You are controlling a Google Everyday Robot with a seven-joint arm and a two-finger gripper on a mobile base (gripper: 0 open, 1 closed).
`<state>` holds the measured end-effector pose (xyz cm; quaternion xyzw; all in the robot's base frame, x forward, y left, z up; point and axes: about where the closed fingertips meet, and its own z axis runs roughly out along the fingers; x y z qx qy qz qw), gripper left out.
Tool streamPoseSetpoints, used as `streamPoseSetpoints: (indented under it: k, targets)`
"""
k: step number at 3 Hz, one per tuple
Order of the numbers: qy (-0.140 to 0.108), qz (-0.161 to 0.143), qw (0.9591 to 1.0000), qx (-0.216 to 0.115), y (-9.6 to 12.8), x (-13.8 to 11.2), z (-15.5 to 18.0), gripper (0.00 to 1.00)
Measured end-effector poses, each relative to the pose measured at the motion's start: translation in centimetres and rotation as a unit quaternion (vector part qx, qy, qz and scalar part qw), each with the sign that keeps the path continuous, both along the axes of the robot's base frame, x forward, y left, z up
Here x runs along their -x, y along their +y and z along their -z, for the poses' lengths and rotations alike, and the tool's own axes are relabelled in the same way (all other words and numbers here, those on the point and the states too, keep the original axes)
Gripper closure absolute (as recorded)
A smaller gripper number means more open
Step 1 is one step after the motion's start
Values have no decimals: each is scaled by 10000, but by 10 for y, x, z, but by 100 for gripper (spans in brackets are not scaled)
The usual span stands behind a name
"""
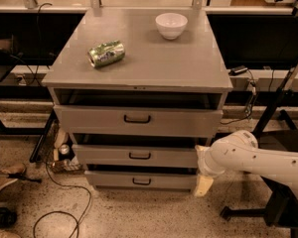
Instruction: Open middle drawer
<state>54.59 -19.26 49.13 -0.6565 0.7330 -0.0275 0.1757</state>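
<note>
The middle drawer (134,155) is the second grey front of the cabinet's three, with a small black pull handle (139,155). A dark gap shows above its front. My gripper (203,185) hangs at the end of the white arm (248,157) that reaches in from the right. It points down at the cabinet's lower right corner, beside the right end of the bottom drawer (139,181). It is below and well right of the middle drawer's handle and touches no handle.
The top drawer (137,119) has a taller front and a wider handle. A crushed green can (106,53) and a white bowl (171,25) sit on the cabinet top (154,63). Cables (59,207) lie on the floor at left. A black stand (278,207) is at right.
</note>
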Motion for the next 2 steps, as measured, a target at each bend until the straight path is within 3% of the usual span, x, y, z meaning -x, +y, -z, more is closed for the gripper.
streamPoseSetpoints:
  k: [1, 2]
  targets:
    - [-169, -65, 9992, -342, 14, -22, 14, 0]
    - [-346, -172, 9988, -310, 30, -38, 26, 0]
